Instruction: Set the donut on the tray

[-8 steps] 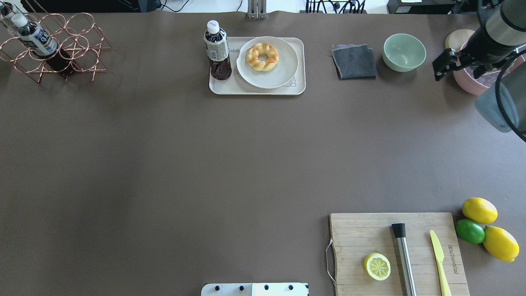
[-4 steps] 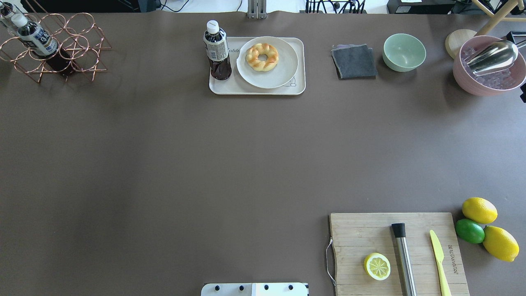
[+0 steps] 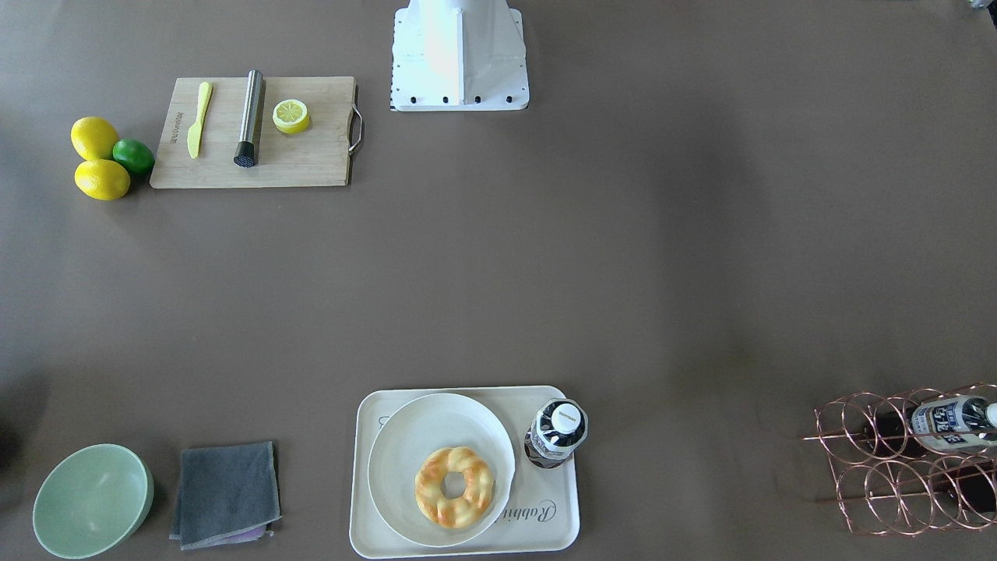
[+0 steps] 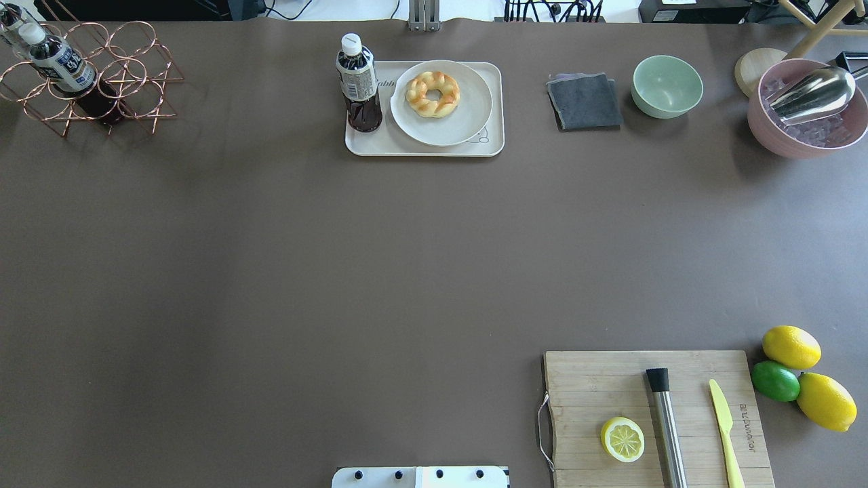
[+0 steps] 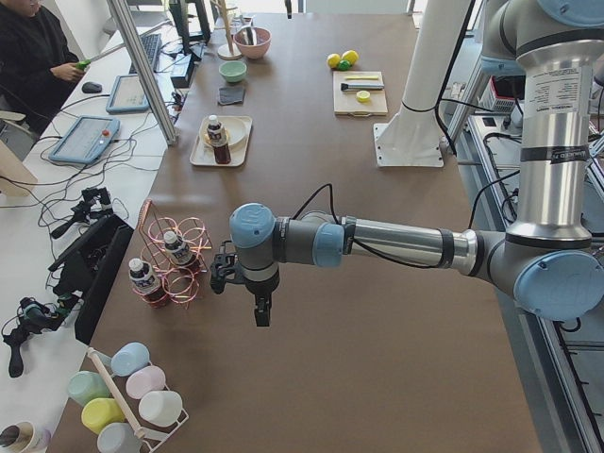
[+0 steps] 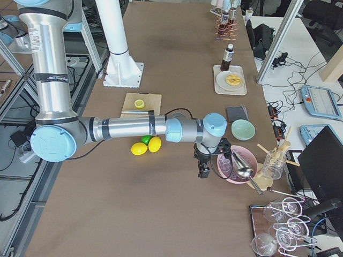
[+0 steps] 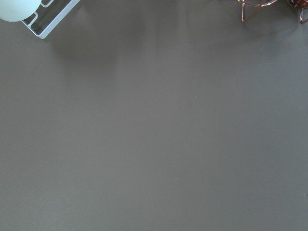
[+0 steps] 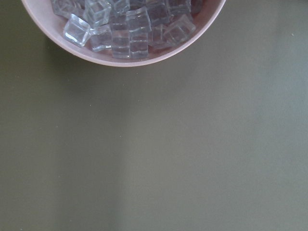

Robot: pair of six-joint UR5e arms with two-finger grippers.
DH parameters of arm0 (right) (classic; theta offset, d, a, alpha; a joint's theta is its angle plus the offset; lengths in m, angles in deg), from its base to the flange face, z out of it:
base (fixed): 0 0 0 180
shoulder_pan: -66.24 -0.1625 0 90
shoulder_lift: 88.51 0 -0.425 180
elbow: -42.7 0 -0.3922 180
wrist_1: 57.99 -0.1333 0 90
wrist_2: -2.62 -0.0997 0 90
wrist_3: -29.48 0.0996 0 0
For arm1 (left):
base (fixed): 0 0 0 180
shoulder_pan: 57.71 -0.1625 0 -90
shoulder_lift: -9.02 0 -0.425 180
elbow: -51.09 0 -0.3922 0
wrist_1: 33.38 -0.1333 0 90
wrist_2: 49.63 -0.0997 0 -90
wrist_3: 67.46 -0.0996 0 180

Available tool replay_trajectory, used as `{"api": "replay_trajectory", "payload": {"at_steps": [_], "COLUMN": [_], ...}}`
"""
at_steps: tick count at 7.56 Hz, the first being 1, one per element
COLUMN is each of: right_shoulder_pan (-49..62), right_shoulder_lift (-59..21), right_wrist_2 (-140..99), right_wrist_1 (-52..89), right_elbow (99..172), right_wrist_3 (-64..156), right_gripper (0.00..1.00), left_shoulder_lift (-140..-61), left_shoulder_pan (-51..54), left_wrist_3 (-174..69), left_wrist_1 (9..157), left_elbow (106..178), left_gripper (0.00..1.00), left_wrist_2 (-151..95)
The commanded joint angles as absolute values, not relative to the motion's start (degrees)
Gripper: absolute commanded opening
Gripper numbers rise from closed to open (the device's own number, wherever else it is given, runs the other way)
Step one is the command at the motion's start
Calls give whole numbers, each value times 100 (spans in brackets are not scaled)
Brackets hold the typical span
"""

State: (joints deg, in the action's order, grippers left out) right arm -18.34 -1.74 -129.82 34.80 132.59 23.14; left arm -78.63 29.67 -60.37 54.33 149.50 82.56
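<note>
The donut (image 4: 432,93) lies on a round off-white plate (image 4: 468,118), which rests on the cream tray (image 4: 380,144) at the far middle of the table. It also shows in the front-facing view (image 3: 454,487) on the tray (image 3: 374,530). A dark drink bottle (image 4: 358,81) stands on the tray beside the plate. My left gripper (image 5: 261,311) hangs over bare table by the copper rack, far from the tray. My right gripper (image 6: 203,170) hangs beside the pink ice bowl (image 6: 236,163). I cannot tell whether either is open.
A cutting board (image 4: 590,386) with a lemon half (image 4: 622,439), a steel muddler and a yellow knife sits at the near right, with lemons and a lime beside it. A grey cloth (image 4: 584,102), a green bowl (image 4: 667,86) and the pink bowl (image 4: 766,135) line the far right. A copper rack (image 4: 88,74) is far left.
My right arm has drawn back out of the overhead view at the far right, uncovering the pink bowl with its metal scoop. The donut, plate and tray have not moved.
</note>
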Motion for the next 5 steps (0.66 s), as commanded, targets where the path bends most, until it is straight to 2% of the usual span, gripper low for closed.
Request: {"api": "replay_trajectory", "payload": {"at_steps": [1, 5], "right_shoulder_pan": [-2041, -2068], "right_shoulder_lift": [52, -35], "right_wrist_2": [-13361, -13370], "right_wrist_1": [2981, 3016], "right_elbow": [12989, 13016], "right_wrist_3": [2219, 2280], "right_gripper": [100, 100], "left_shoulder_lift": [-7861, -7861], "left_shoulder_pan": [2966, 2966], "left_wrist_3": [-6051, -6051], "left_wrist_1": [5434, 5434], "left_elbow": [14953, 14988], "left_gripper": [98, 98], "left_wrist_2": [8255, 8255]}}
